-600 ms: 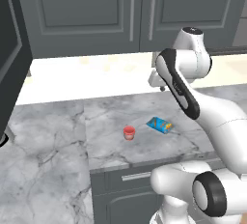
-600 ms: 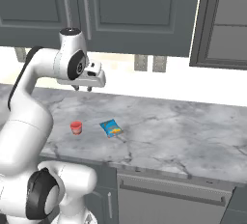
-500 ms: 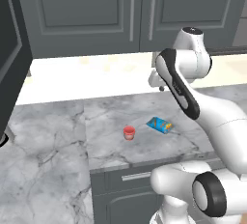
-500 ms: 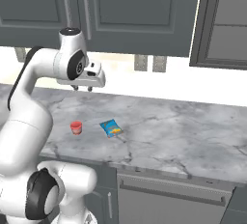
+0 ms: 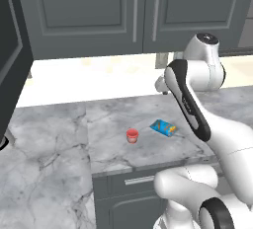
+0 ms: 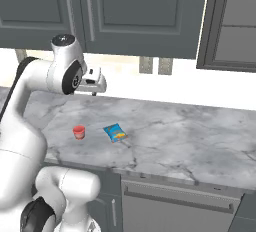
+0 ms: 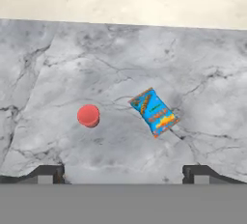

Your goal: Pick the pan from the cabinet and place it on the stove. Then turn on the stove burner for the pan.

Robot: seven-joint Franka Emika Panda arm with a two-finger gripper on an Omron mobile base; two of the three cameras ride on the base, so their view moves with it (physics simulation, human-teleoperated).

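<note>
Marble counter [image 7: 202, 63] under our gripper [image 7: 123, 172], jaws spread wide, nothing held. Red cup [image 7: 89, 116] near a blue snack bag [image 7: 154, 111], print unreadable. Cabinet [image 5: 133, 13] doors closed overhead.

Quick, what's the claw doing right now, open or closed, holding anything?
Claw: open, holding nothing; its two fingertips stand wide apart above the marble counter, over the red cup and the blue snack bag.

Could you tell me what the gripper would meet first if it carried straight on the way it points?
Probably the bare marble counter, between the red cup and blue snack bag; the open gripper looks down there.
</note>
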